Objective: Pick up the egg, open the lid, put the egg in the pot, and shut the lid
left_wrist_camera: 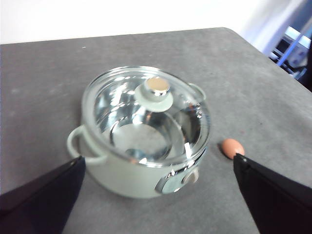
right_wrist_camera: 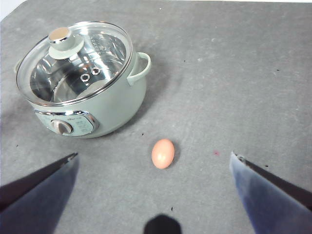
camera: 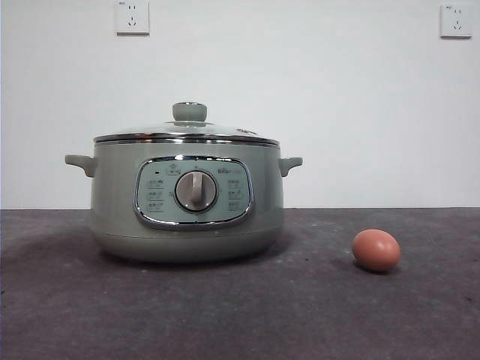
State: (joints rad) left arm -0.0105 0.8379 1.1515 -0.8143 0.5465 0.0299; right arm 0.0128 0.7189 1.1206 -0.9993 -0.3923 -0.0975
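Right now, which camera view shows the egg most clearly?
The front view: the egg lies near, large and unblocked on the table, right of the pot. The right wrist view shows it whole but smaller. The left wrist view shows it tiny beside that gripper's jaw.

Pot (camera: 187,225): pale sage green, chrome band framing the control panel (camera: 193,192), grey-green dial (camera: 196,190). Lid (camera: 186,132): clear glass, shiny chrome rim, pale green knob (camera: 190,112) with metallic cap. Egg (camera: 376,250): reddish-brown, plain matte. Table (camera: 300,315): dark grey, faintly speckled. Wall (camera: 337,97): white, white sockets (camera: 132,16). Gripper jaws black.
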